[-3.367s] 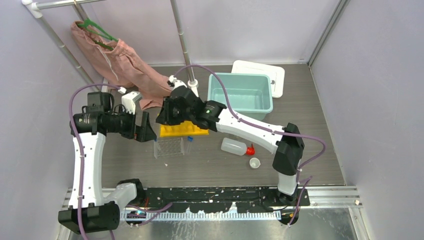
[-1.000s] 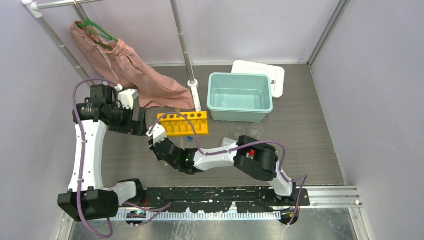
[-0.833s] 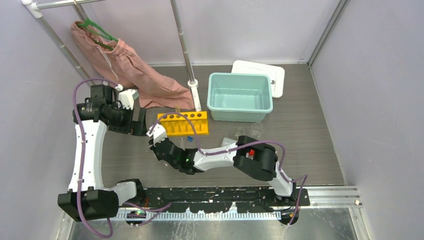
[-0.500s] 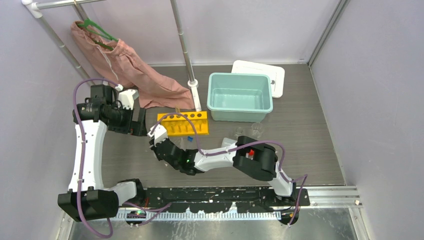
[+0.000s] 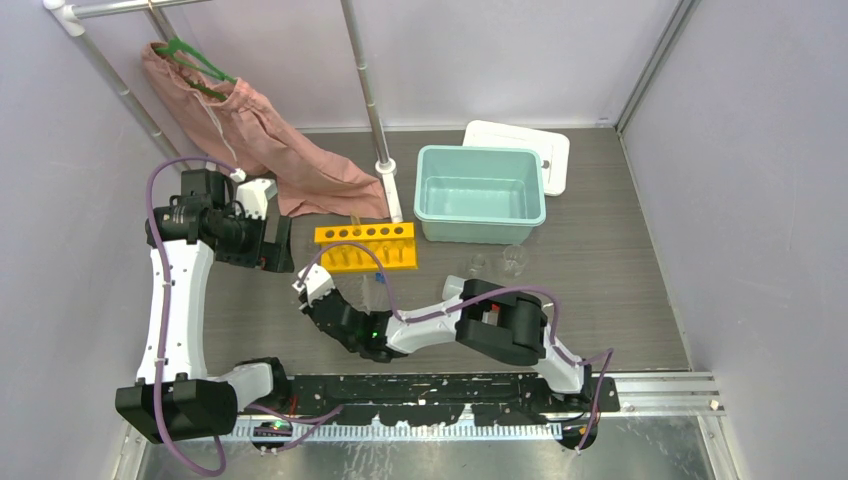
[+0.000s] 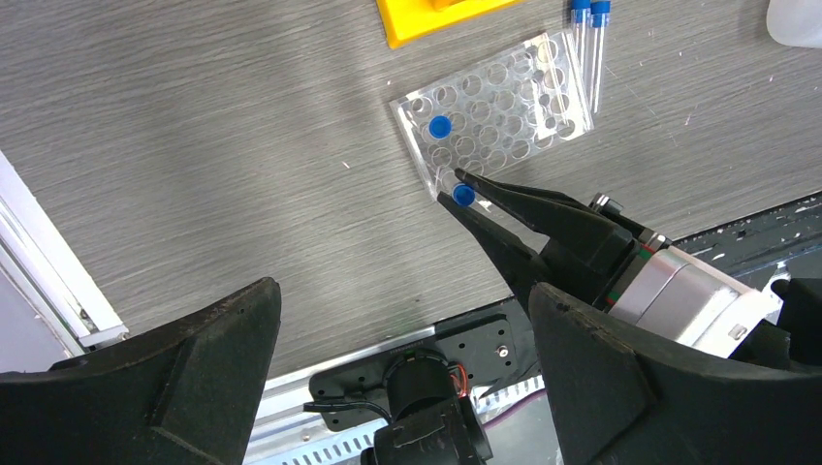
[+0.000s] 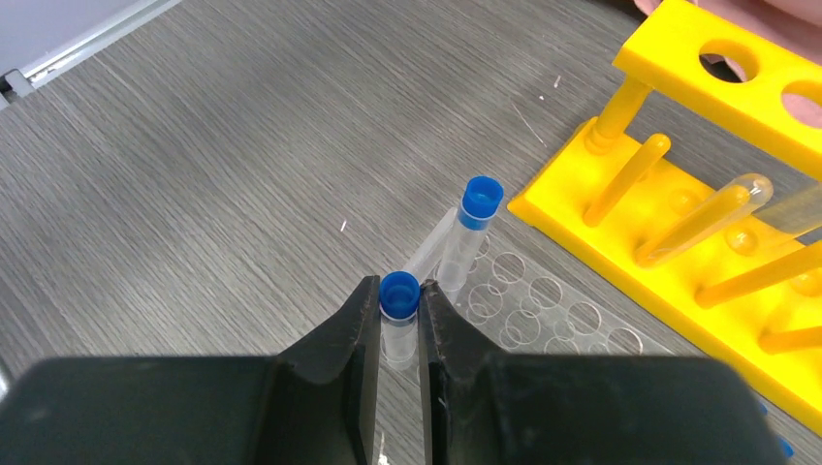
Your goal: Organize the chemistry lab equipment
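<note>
blue-capped tube [image 7: 398, 295] pinched between right fingers [image 7: 354, 334], beside well tray [image 7: 553, 315]

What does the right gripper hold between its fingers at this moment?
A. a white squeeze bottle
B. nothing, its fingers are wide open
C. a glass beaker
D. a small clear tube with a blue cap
D: in the right wrist view the right gripper is closed on a small clear blue-capped tube, with one finger on each side of it.
</note>
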### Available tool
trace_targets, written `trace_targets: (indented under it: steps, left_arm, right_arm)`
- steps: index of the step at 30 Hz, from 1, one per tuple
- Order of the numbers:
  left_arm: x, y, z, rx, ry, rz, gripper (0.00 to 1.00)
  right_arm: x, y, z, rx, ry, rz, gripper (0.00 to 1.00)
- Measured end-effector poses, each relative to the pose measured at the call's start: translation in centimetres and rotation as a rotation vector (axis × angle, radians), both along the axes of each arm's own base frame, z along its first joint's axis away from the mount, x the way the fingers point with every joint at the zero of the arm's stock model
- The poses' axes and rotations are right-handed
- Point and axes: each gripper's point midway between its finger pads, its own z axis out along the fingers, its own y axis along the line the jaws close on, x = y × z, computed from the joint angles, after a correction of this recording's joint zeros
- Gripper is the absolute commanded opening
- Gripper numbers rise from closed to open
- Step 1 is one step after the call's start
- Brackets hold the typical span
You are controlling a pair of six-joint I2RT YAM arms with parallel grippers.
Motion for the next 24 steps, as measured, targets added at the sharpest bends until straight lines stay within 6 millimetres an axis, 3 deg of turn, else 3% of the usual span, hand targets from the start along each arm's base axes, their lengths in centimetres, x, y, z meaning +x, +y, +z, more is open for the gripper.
trace_targets:
  steps: [6, 14, 24]
  left_arm:
    - [0.0, 0.1, 0.0, 0.004, 0.001, 0.002, 0.99]
    - [0.0, 0.1, 0.0, 0.007, 0.001, 0.004, 0.99]
    - [0.0, 0.1, 0.0, 0.007, 0.001, 0.004, 0.99]
  right_arm:
    - [0.2, -0.1, -0.1, -0.007, -0.015, -0.010, 0.04]
    - [0.1, -0.1, -0.2, 0.001, -0.005, -0.014, 0.40]
    - [-0.3, -2.0, -1.6, -0.093, 0.073, -0.062, 0.54]
